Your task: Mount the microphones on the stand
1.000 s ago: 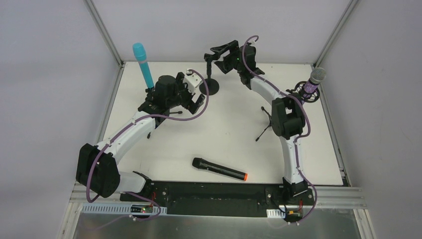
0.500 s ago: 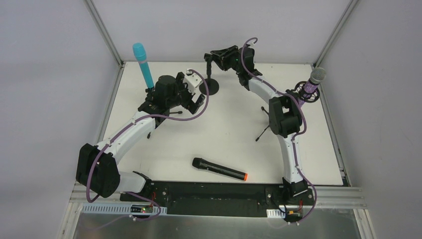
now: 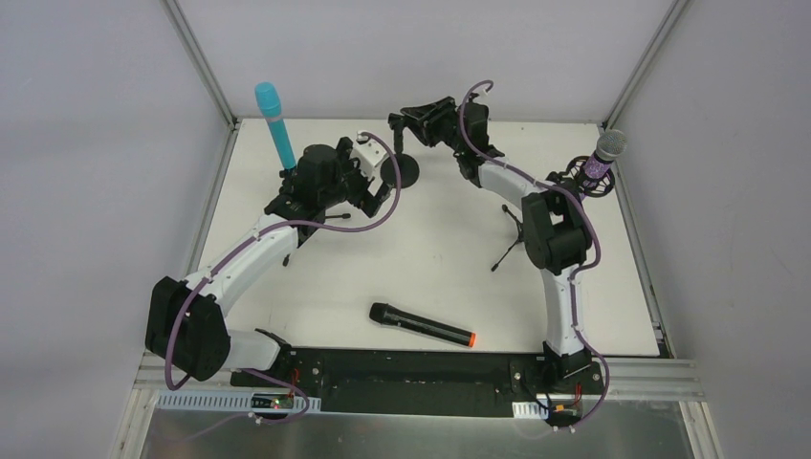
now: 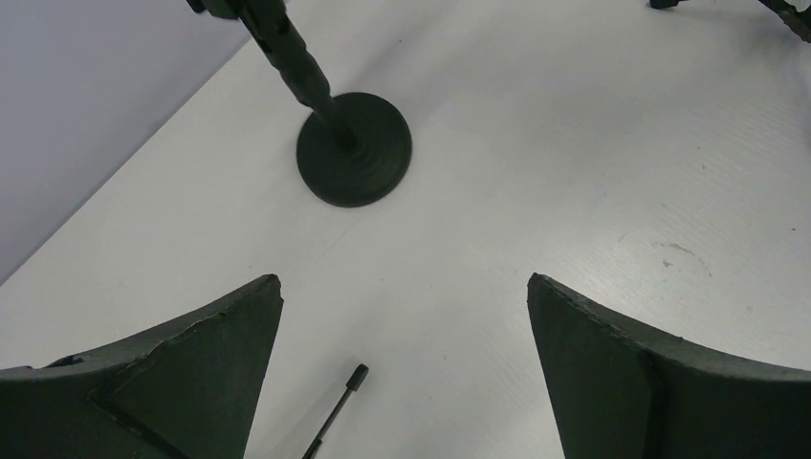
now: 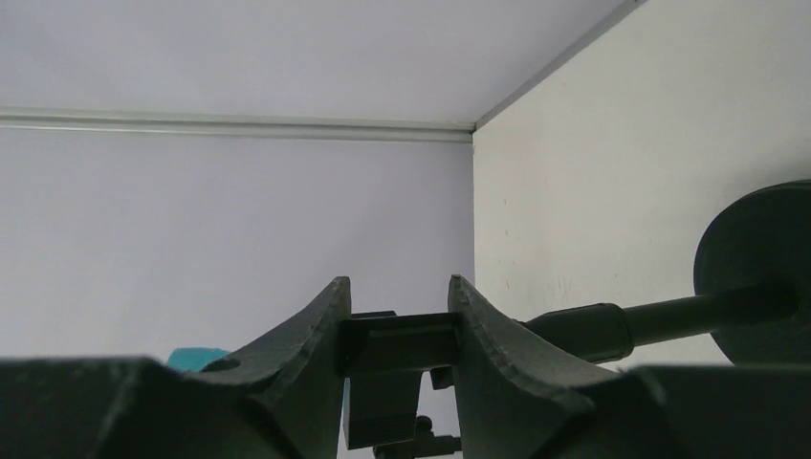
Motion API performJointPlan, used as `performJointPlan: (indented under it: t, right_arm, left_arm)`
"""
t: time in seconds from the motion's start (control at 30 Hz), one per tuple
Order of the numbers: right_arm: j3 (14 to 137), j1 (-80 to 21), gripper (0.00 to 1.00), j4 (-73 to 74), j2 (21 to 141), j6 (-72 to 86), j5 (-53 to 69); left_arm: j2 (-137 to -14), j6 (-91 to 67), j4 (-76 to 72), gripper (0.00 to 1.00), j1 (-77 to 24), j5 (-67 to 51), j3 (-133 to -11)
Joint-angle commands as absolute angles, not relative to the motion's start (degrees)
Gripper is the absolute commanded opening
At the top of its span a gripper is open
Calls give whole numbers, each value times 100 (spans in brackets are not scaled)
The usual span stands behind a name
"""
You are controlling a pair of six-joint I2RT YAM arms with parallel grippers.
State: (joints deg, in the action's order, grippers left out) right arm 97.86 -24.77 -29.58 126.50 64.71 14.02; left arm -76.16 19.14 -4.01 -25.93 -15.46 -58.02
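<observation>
White tabletop [image 3: 430, 258], matte, with a faint smudge [image 4: 684, 253] showing in the left wrist view. Plain grey enclosure walls [image 3: 96, 143] on three sides, with aluminium corner posts [image 3: 196, 57] at the far corners. At the near edge there is a black mounting plate [image 3: 421, 368], then an aluminium rail [image 3: 411, 394] and a shiny metal sheet [image 3: 411, 432].

The turquoise microphone [image 3: 274, 124] loses its lower end behind the left arm's wrist [image 3: 320, 177] — whatever carries it is hidden. The left wrist view cuts the round-base stand [image 4: 354, 148] off at its post, and a thin rod [image 4: 335, 416] at the bottom edge. The right gripper [image 5: 397, 296] covers the clip [image 5: 397, 342] in its lower part — the round base [image 5: 760, 253] runs past the right edge.
</observation>
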Motion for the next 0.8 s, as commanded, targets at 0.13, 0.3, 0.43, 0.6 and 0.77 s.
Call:
performJointPlan:
  t: [0.13,0.3,0.43,0.6,0.77]
  right_arm:
    - [8726,-2939,0,-3727,11576,6468,1293]
    - [8193,-3125,0,-4057,11104,6555,982]
    - [7634,-3363,0,-4145,10565,6283,476]
    - [6981,-3642,0,-4175,9946,5833,-211]
    - [6397,-3794,0,-4207,9517,5852,-512]
  left_arm:
    - [-7081,2012,-1108,99,-2637,-746,-5594]
    - [-6871,2014,-1471,99,-2639,-263,-5393]
    - [-6682,2015,-1836,100,-2637,212,-5207]
    - [-6542,2000,-2056,100,-2633,508,-5087]
    - [-6549,1969,-2037,100,-2628,376,-5087]
